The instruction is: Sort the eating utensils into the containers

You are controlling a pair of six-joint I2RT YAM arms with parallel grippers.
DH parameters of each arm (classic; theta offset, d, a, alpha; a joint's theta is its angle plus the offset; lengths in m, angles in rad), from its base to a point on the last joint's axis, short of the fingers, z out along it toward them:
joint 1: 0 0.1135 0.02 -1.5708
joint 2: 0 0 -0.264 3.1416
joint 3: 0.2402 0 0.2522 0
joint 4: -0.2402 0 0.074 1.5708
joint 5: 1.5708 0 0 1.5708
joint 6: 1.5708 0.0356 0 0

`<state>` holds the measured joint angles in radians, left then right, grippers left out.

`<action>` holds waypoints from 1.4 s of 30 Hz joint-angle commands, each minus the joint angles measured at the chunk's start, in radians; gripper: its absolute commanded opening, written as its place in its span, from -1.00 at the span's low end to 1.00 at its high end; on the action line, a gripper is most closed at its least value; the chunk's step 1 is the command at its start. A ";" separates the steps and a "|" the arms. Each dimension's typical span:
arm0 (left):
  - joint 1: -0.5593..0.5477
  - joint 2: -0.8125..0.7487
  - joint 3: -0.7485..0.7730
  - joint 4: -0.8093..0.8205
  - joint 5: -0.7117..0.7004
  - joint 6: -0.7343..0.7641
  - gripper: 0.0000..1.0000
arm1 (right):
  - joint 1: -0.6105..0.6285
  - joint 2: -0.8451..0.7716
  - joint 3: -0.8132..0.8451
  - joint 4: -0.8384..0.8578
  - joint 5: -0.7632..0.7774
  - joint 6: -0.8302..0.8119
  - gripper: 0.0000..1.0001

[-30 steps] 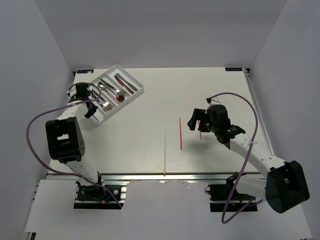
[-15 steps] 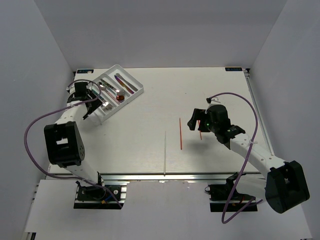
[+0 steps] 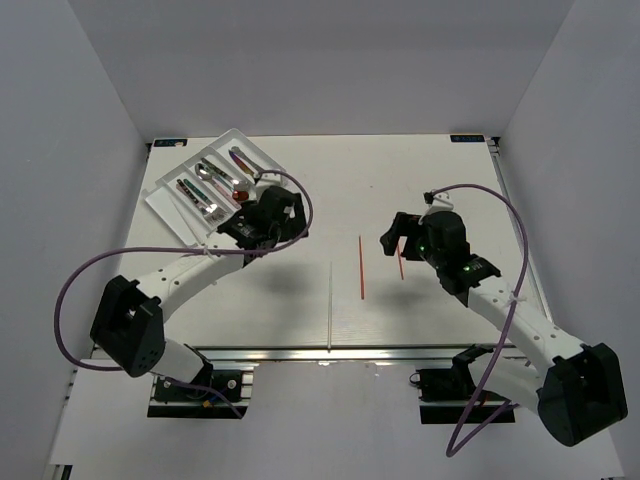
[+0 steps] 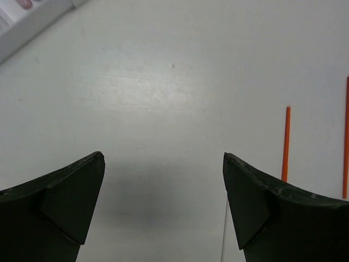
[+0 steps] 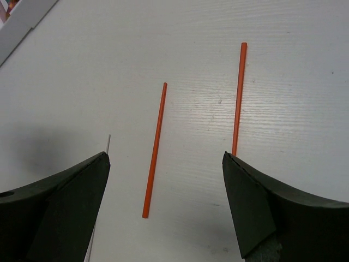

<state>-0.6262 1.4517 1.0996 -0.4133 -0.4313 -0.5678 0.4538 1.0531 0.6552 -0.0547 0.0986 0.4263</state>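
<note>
The white tray stands at the back left, its containers holding silver spoons and forks, iridescent cutlery and a red-bowled spoon. Its corner also shows in both wrist views. Two thin red sticks lie on the table right of centre. My left gripper hovers open just right of the tray over bare table. My right gripper is open above the sticks, holding nothing.
A thin grey seam line runs from the table's front edge toward the middle, left of the sticks. White walls close in the table on three sides. Purple cables loop off both arms.
My left gripper has opened, and its arm has swung from the tray's left side across to the table just right of the tray. The right arm has barely shifted.
</note>
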 commanded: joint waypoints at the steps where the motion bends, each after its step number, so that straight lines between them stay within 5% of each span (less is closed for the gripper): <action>1: -0.058 -0.033 -0.058 -0.016 0.038 -0.040 0.95 | -0.001 -0.034 -0.015 0.044 0.052 0.015 0.77; 11: -0.357 0.179 -0.004 -0.028 -0.004 -0.150 0.90 | -0.009 -0.110 -0.046 0.041 0.168 0.046 0.77; 22: -0.520 0.328 -0.006 -0.102 -0.011 -0.290 0.59 | -0.010 -0.088 -0.035 0.033 0.145 0.042 0.77; 29: -0.532 0.294 -0.069 -0.081 0.020 -0.345 0.04 | -0.012 -0.088 -0.037 0.036 0.135 0.040 0.77; 35: -0.549 0.289 -0.128 -0.085 0.043 -0.382 -0.18 | -0.012 -0.093 -0.037 0.036 0.133 0.038 0.77; 38: -0.549 0.297 -0.159 -0.055 0.075 -0.392 -0.52 | -0.012 -0.096 -0.039 0.038 0.133 0.038 0.77; 40: -0.549 0.312 -0.159 -0.062 0.078 -0.391 -0.93 | -0.012 -0.096 -0.040 0.039 0.132 0.038 0.77; 42: -0.549 0.318 -0.149 -0.080 0.074 -0.388 -1.00 | -0.013 -0.096 -0.040 0.039 0.128 0.038 0.77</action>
<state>-1.1671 1.7370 0.9871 -0.4381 -0.4229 -0.9421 0.4461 0.9642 0.6117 -0.0498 0.2317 0.4641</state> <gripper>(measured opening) 0.018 0.886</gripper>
